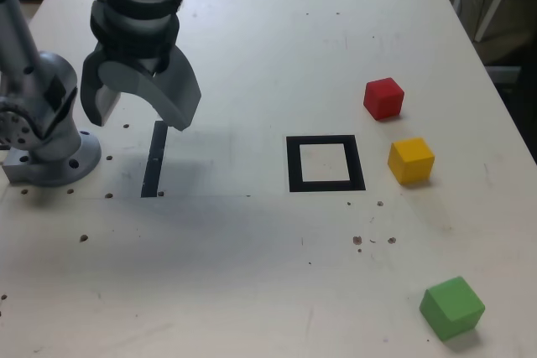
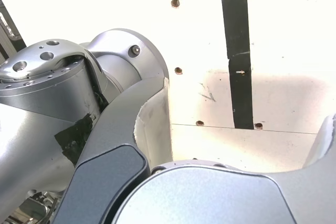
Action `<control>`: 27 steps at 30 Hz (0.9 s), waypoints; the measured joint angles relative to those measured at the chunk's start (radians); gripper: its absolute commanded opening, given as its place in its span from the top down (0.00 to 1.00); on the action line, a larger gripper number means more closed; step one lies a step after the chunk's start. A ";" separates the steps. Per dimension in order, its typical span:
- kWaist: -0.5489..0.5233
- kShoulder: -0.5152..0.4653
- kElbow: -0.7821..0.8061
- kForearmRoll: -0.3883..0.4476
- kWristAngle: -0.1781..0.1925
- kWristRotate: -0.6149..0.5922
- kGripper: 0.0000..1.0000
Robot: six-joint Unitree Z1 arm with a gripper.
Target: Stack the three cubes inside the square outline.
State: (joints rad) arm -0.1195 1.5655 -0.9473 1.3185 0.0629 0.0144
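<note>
In the exterior view, the red cube [image 1: 383, 97] sits at the right, with the yellow cube [image 1: 411, 160] just in front of it and the green cube [image 1: 451, 308] near the front right corner. The square outline [image 1: 325, 163] of black tape lies mid-table, with nothing inside it. My gripper [image 1: 138, 111] hangs open and holding nothing at the exterior view's left, above the table by the arm's base, far from all cubes. The wrist view shows only the open gripper [image 2: 247, 129], the arm base and tape; no cube appears there.
A straight black tape strip [image 1: 153, 160] lies under the gripper, also seen as the strip [image 2: 239, 56] in the wrist view. The arm's grey base [image 1: 46, 153] stands at the exterior view's left. Small holes dot the pale table [image 1: 252, 274]. White frames stand beyond the far right edge.
</note>
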 measured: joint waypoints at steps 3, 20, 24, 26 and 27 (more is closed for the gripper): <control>0.000 0.000 0.002 -0.001 -0.009 0.000 0.01; -0.009 0.010 -0.016 -0.007 -0.025 0.000 0.02; -0.009 0.018 -0.056 -0.005 -0.011 0.000 0.02; -0.009 0.020 -0.085 -0.005 -0.003 -0.001 0.02; -0.009 0.022 -0.098 -0.005 0.001 -0.002 0.02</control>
State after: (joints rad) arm -0.1287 1.5874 -1.0450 1.3133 0.0642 0.0124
